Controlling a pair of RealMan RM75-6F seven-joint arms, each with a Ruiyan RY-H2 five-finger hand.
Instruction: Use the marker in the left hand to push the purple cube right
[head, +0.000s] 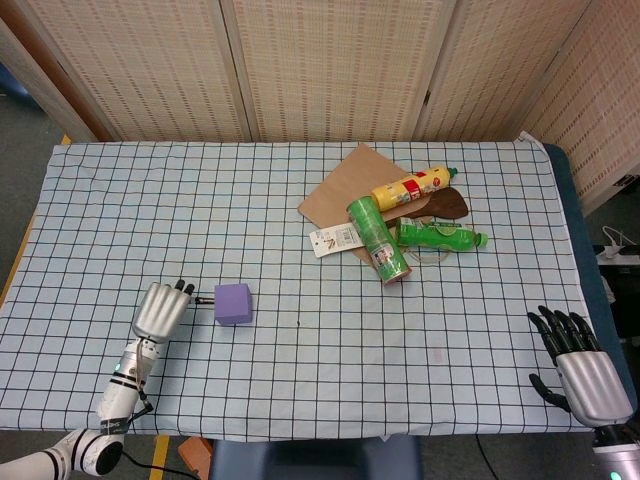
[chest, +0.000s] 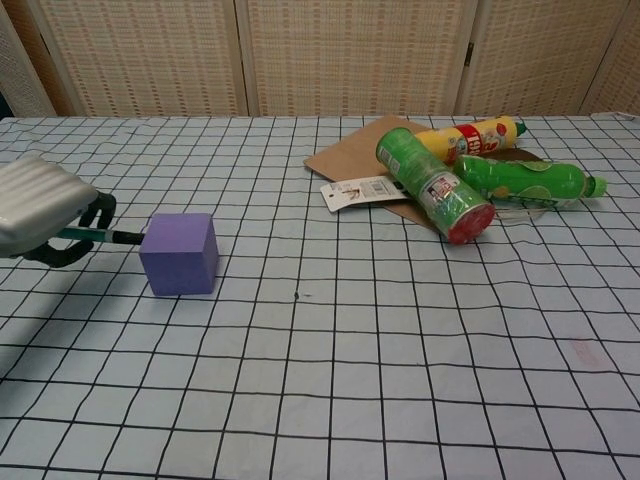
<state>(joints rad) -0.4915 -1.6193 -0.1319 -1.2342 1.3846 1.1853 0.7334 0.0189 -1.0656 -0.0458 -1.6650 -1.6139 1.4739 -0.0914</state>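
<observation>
A purple cube (head: 233, 303) (chest: 180, 253) sits on the checked cloth at the left front. My left hand (head: 161, 309) (chest: 45, 217) lies just left of it, gripping a thin dark marker (chest: 107, 236) (head: 203, 298) that points right. The marker's tip touches the cube's left face. My right hand (head: 583, 363) hovers at the table's front right corner with fingers spread and nothing in it; the chest view does not show it.
Behind and right of the cube lies a pile: a brown paper sheet (head: 340, 193), a green can (head: 378, 240) (chest: 433, 186), a yellow bottle (head: 412, 186) (chest: 470, 134), a green bottle (head: 440, 236) (chest: 522, 179) and a white tag (head: 333, 240).
</observation>
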